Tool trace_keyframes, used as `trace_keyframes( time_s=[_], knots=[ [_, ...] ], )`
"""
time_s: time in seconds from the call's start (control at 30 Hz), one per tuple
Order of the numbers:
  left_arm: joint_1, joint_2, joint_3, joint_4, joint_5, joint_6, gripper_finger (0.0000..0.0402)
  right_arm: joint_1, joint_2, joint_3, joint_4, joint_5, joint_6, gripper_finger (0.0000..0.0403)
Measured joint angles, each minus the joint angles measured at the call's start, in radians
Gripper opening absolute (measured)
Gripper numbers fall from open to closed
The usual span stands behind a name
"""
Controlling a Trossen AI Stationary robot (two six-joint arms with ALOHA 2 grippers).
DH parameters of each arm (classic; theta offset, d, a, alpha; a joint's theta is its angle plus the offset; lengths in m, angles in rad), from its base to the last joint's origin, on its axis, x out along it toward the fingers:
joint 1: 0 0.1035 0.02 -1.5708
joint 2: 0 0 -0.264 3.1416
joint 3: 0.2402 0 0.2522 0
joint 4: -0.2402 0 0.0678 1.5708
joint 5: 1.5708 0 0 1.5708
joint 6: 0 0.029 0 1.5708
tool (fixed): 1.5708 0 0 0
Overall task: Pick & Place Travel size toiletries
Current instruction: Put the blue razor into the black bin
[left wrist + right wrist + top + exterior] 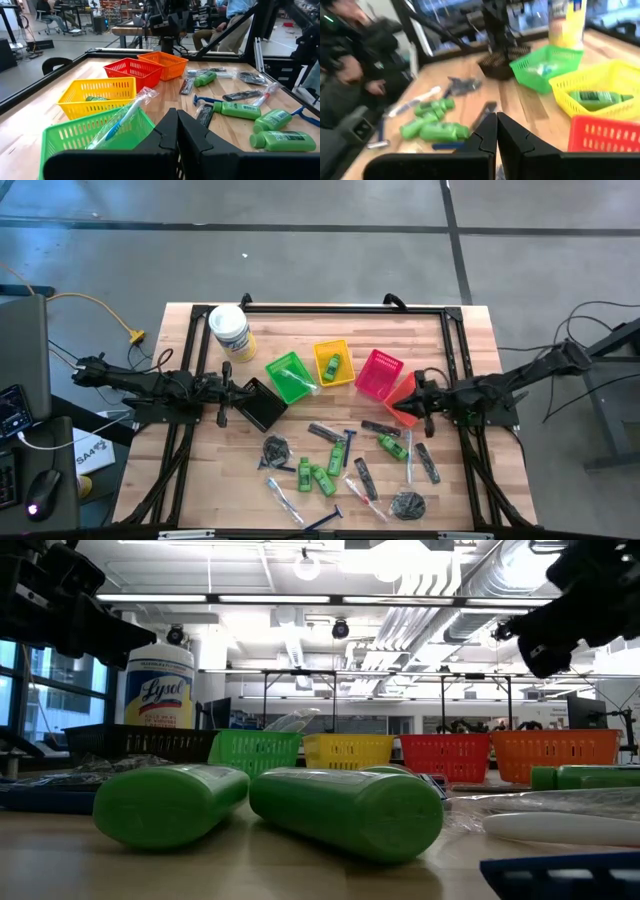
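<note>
Travel size toiletries lie scattered on the near half of the wooden table: green mini bottles (pixel 322 477), black combs (pixel 427 462), dark coiled bundles (pixel 407 504), clear tubes (pixel 283 498) and blue razors (pixel 322 521). One clear tube (pixel 125 117) leans in the green basket (pixel 290 376). A green bottle (pixel 597 97) lies in the yellow basket (pixel 334 363). My left gripper (pixel 233 393) is shut and hovers beside the black basket (pixel 262 405). My right gripper (pixel 412 404) is shut by the orange basket (pixel 400 392). Neither holds anything.
A red basket (pixel 379 373) stands between the yellow and orange ones. A white tub with a yellow label (pixel 230 332) stands at the far left. A black frame (pixel 330 308) borders the table. People show in the room beyond, and bare wood lies along the far edge.
</note>
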Motion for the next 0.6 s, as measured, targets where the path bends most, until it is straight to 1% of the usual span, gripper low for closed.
trace_keyframes(
  time_s=[0.2,0.27,0.33,0.43,0.53,0.6],
  knots=[
    [0.000,0.000,0.000,-0.001,0.001,0.001,0.0000,0.001,0.310,0.205,-0.041,-0.046,-0.007,0.0003],
    [0.000,0.000,0.000,-0.001,0.001,0.001,0.0000,0.004,0.389,0.268,-0.062,-0.041,-0.036,0.0003],
    [0.000,0.000,0.000,-0.001,0.001,0.002,0.0000,0.004,0.437,0.310,-0.047,-0.039,-0.086,0.0003],
    [0.000,0.000,0.000,-0.002,0.029,0.002,0.0000,0.004,0.456,0.318,0.037,-0.044,-0.181,0.0003],
    [0.000,0.000,0.000,-0.007,0.094,0.001,0.0000,0.004,0.402,0.308,0.062,-0.025,-0.224,0.0003],
    [0.000,0.000,0.000,-0.010,0.114,-0.010,0.0000,0.004,0.352,0.295,0.073,0.001,-0.229,0.0003]
  ],
)
